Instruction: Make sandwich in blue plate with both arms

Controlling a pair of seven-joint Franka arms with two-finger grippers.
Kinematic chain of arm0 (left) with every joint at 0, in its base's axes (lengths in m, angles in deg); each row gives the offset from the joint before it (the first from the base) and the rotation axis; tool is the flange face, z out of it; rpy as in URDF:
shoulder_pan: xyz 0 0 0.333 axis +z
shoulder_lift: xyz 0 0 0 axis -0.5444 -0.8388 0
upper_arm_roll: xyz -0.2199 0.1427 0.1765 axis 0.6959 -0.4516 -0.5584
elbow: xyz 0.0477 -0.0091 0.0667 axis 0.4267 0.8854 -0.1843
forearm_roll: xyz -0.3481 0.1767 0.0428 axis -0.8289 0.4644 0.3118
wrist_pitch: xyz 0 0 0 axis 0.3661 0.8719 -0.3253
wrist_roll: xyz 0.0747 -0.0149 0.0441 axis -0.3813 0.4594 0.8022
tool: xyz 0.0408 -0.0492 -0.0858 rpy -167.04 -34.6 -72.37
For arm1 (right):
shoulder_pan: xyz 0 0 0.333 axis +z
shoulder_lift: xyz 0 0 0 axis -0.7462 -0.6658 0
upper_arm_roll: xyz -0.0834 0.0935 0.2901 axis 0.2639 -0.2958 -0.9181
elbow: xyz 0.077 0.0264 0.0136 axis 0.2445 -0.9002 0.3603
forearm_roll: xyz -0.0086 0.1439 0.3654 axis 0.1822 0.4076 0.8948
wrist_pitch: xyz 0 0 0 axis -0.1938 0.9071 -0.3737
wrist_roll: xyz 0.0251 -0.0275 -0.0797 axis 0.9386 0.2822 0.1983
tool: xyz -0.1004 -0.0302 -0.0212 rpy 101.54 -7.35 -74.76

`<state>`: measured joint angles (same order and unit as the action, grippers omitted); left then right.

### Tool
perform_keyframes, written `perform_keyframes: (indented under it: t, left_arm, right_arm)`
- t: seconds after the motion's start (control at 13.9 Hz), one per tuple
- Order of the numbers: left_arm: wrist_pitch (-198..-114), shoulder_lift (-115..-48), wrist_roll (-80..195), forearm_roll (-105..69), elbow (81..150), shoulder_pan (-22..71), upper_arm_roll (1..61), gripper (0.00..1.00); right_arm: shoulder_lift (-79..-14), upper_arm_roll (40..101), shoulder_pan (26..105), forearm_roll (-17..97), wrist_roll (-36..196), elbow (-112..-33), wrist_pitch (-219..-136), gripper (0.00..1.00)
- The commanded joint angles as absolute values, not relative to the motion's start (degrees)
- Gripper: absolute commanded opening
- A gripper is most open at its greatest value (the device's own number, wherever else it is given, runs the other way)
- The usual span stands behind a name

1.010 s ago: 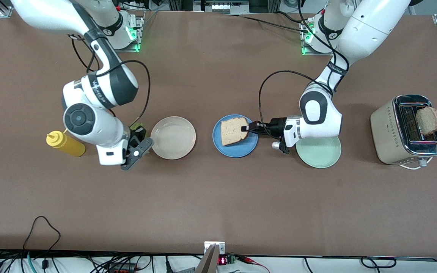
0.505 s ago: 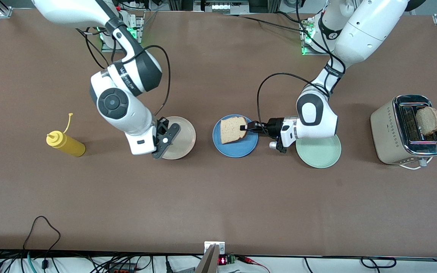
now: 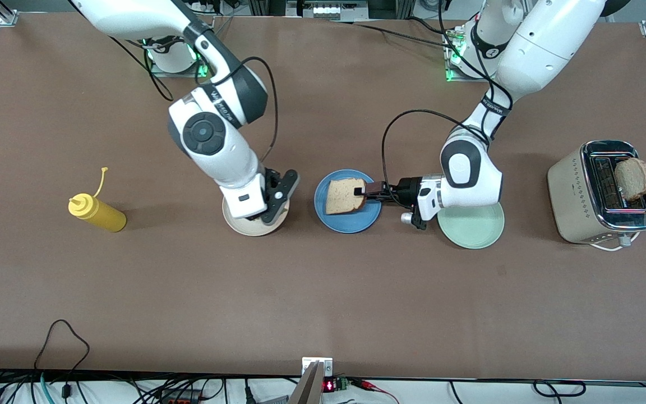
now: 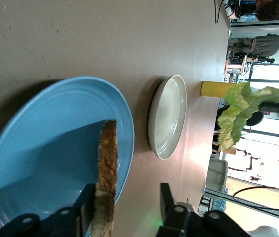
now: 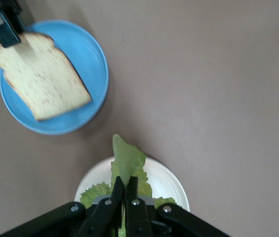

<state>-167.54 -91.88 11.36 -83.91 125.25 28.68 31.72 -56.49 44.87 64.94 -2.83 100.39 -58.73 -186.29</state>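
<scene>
**Lettuce carried toward the bread**

Within the last second the right gripper [image 5: 125, 193], clamped on the lettuce leaf [image 5: 125, 165], has been swung from beside the mustard bottle [image 3: 96, 212] to over the cream plate [image 3: 239, 223]. A bread slice [image 3: 344, 195] is being let go over the blue plate [image 3: 351, 224] by the left gripper [image 3: 363, 191], whose wrist is laid level.

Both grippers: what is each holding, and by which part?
Left gripper is letting go of the bread slice at one edge over the blue plate. Right gripper grips the lettuce leaf mid-leaf.
</scene>
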Motion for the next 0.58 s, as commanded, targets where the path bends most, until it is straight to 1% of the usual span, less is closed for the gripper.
perform_keyframes:
  t: [0.0, 0.14, 0.5]
  left_arm:
    - [-167.5, -87.7, 11.2, -79.7, 126.5, 29.2, 30.9, 1.0]
    - [-167.0, -85.9, 13.2, -73.5, 126.5, 31.0, 30.4, 1.0]
    - [-160.7, -80.0, 24.5, -52.2, 125.5, 34.2, 30.3, 1.0]
  right_arm:
    - [-58.1, 44.8, 67.2, -1.1, 98.3, -58.3, -191.7, 0.0]
    - [-59.2, 44.9, 69.3, -1.0, 95.1, -58.3, -195.0, 0.0]
    - [-64.4, 45.0, 74.5, -1.2, 89.4, -58.2, -207.2, 0.0]
